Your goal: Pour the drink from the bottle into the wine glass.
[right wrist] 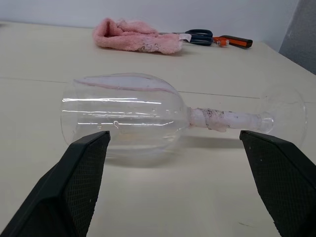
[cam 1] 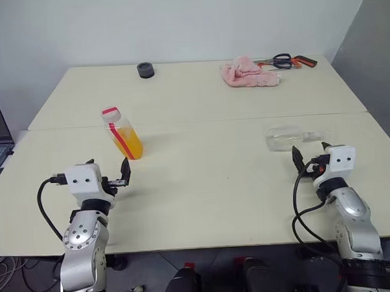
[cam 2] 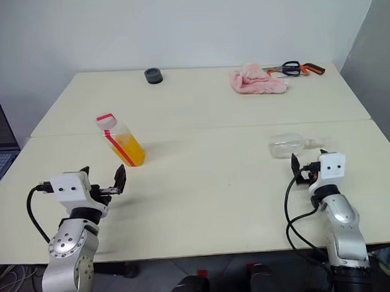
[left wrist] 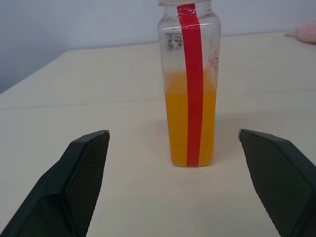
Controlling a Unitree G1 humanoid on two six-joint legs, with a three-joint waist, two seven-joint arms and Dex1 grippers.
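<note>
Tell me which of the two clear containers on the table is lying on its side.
The wine glass, empty, in front of the right gripper. The bottle with the orange drink stands upright.

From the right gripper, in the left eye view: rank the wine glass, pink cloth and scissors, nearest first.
1. wine glass, lying on its side just ahead of the right gripper.
2. pink cloth, far side of the table.
3. scissors, just behind the cloth, toward the far right corner.
</note>
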